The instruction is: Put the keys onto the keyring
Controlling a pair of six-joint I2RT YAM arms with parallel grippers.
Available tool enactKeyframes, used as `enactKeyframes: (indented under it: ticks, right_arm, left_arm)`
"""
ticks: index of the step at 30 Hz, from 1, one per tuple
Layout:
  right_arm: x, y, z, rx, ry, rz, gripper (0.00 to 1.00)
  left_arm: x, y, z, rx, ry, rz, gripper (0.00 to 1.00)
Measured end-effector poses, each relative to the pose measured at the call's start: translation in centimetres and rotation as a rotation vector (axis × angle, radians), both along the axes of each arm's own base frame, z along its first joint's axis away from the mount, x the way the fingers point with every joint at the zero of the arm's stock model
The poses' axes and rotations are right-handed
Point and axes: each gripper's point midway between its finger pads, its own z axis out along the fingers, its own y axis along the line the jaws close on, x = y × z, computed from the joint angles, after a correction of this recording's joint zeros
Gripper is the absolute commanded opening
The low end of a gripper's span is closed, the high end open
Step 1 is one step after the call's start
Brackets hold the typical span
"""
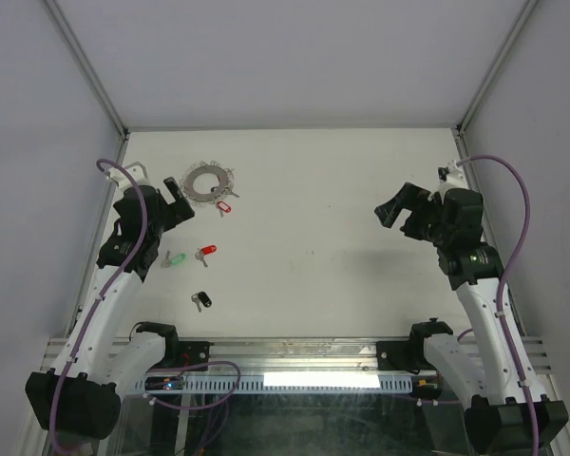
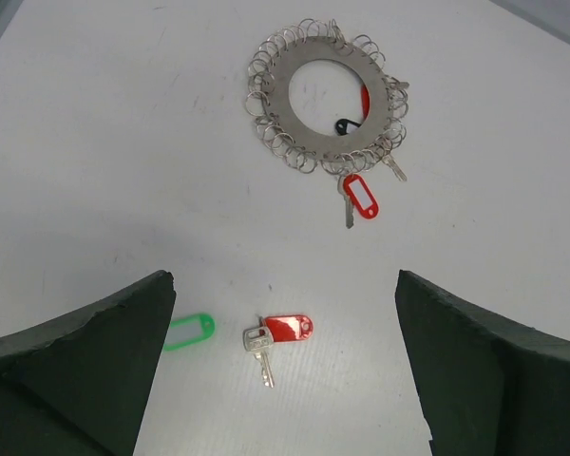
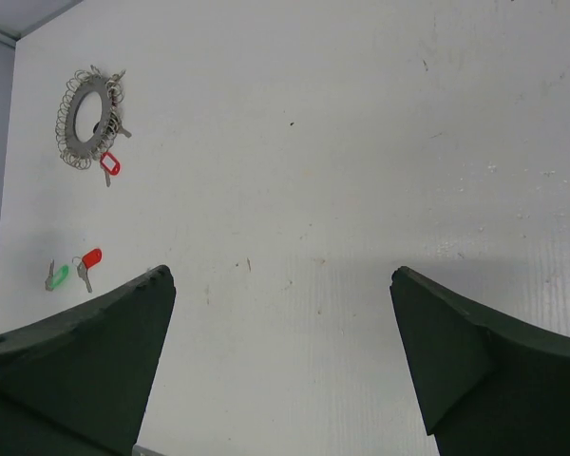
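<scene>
The keyring (image 1: 209, 182) lies flat at the far left; it also shows in the left wrist view (image 2: 323, 92) and the right wrist view (image 3: 88, 118). A red-tagged key (image 2: 359, 197) hangs at its rim and a black tag (image 2: 346, 124) lies in its hole. A loose red-tagged key (image 1: 206, 251) (image 2: 275, 332), a green-tagged key (image 1: 175, 258) (image 2: 190, 332) and a black-tagged key (image 1: 201, 300) lie on the table nearer me. My left gripper (image 1: 179, 198) (image 2: 285, 275) is open and empty just left of the keyring, above the table. My right gripper (image 1: 391, 211) (image 3: 280, 274) is open and empty at the right.
The white table (image 1: 323, 237) is enclosed by grey walls with metal corner posts (image 1: 85, 66). An aluminium rail (image 1: 294, 351) with cables runs along the near edge between the arm bases.
</scene>
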Motion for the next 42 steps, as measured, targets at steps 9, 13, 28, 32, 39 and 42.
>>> enactKeyframes:
  ticks: [9,13,28,32,39,42]
  right_arm:
    - [0.2,-0.5,0.4,-0.012,-0.015,-0.027,1.00]
    - [0.3,-0.4,0.2,-0.008,-0.007,-0.023,1.00]
    - [-0.6,1.2,-0.9,0.055,0.033,0.051,0.99]
    - [-1.1,1.7,-2.3,0.081,0.073,0.073,0.99]
    - [-1.7,2.7,-3.4,0.114,0.097,0.122,0.99]
    - [-1.8,3.0,-3.1,0.124,0.090,0.140,0.99]
  left_arm:
    - [0.2,0.6,0.6,0.053,-0.008,-0.001,0.99]
    - [1.5,0.1,1.6,0.081,-0.008,-0.046,0.99]
    - [10.2,-4.2,-1.9,0.120,0.171,-0.314,0.99]
    - [12.5,-5.1,-4.5,0.122,0.260,-0.368,0.99]
    - [15.1,-6.3,-9.1,0.098,0.391,-0.428,0.99]
    - [16.1,-6.9,-10.9,0.092,0.430,-0.458,0.99]
